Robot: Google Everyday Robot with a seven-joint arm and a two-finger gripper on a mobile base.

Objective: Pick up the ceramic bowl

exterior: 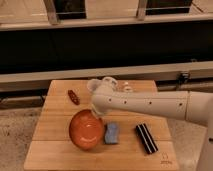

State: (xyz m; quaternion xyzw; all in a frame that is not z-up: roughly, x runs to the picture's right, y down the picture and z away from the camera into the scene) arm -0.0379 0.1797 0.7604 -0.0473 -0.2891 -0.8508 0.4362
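The gripper is at the end of the white arm, which reaches in from the right. It is mostly hidden under the arm, so I cannot tell if it is spread or closed. It sits just at the upper right rim of the orange ceramic bowl, which is on the front left part of the wooden surface. Just beside the bowl on the right lies a blue sponge, and further right a black oblong object. A small reddish item lies near the back left. A small mark is printed at the front right corner, too small to read.
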